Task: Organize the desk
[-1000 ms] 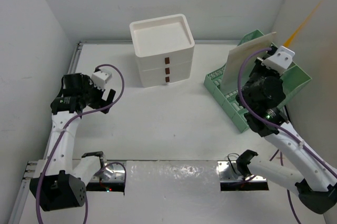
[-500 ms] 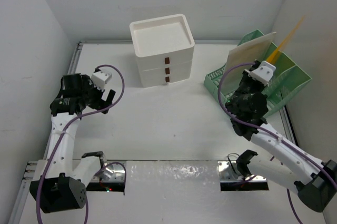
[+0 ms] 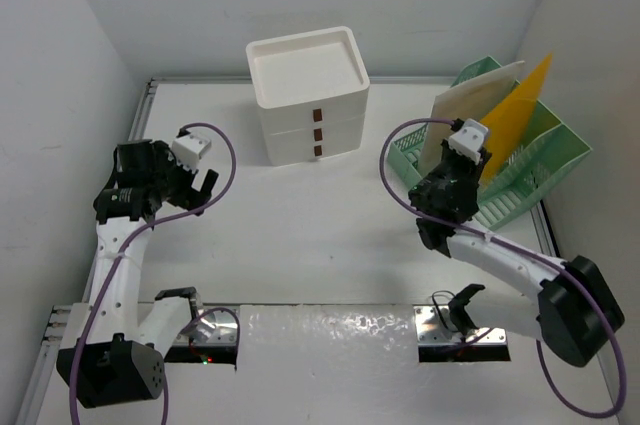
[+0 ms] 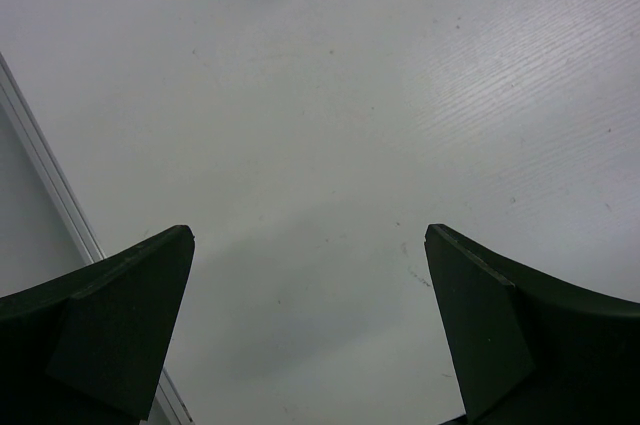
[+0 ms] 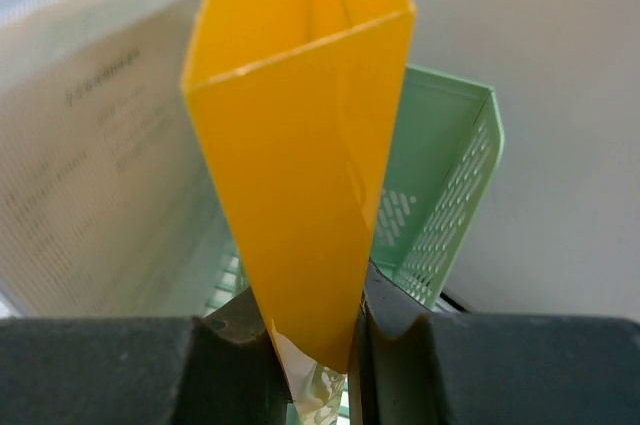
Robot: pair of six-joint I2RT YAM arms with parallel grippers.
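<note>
Ahead of my right gripper (image 5: pixel 312 333), the clamped yellow plastic folder (image 5: pixel 300 145) points lengthwise toward the green mesh rack (image 5: pixel 452 203).

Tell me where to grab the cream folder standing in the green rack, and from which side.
Pinch the cream folder at its top edge, coming down from above. It stands nearly upright and rises over the walls of the green rack, so only that edge is free; mesh walls in the lower part. Stay clear of the yellow folder, held in the right gripper, leaning just beside it.
</note>
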